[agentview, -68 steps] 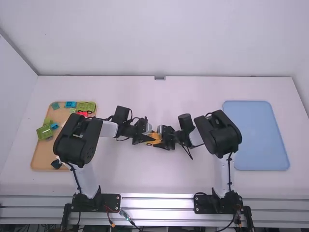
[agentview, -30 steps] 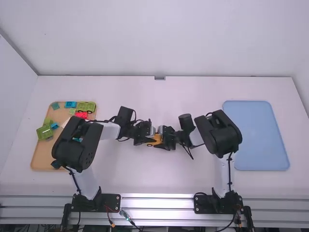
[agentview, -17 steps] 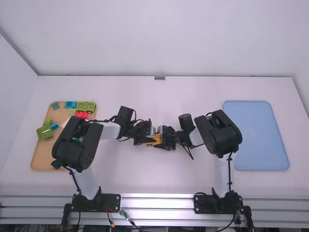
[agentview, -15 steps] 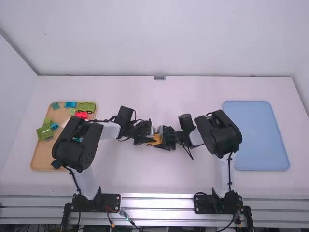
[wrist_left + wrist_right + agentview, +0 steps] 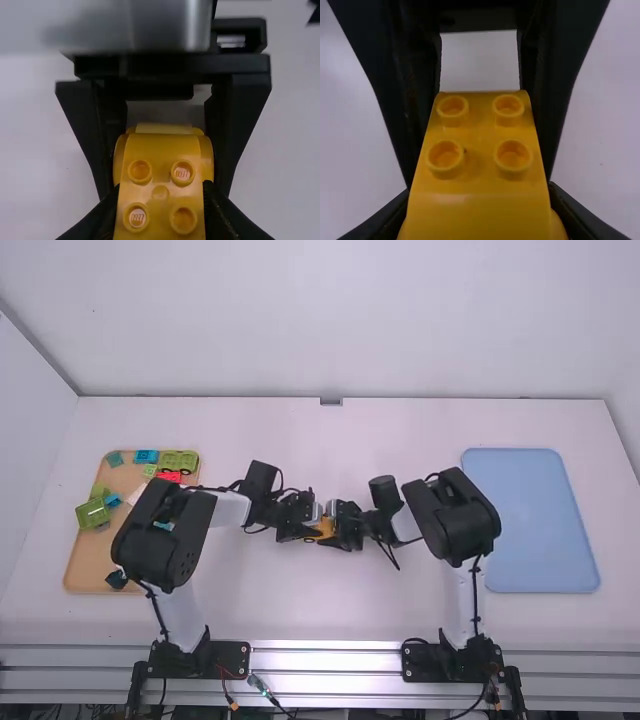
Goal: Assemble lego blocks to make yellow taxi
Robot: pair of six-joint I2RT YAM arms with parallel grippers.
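Near the table's middle, my left gripper [image 5: 306,529] and my right gripper [image 5: 341,534] face each other across the yellow taxi body [image 5: 323,528]. In the left wrist view, my left gripper [image 5: 160,212] is opening around one end of the studded yellow body [image 5: 161,170]; the right gripper's black fingers stand along both its sides farther off. In the right wrist view, my right gripper [image 5: 479,212] is shut on the body's other end [image 5: 477,185], with the left gripper's fingers flanking the studded top. Its underside is hidden.
At the left, a wooden tray [image 5: 80,560] carries green pieces [image 5: 93,513], a red piece [image 5: 169,478] and blue pieces [image 5: 146,456]; the left arm [image 5: 160,530] passes over its right side. A blue tray [image 5: 530,520] lies at the right.
Compared with the oldest frame, my left gripper has shifted slightly right, closer to the right gripper, covering more of the yellow body. The left arm's upper part moved slightly. The right arm kept still.
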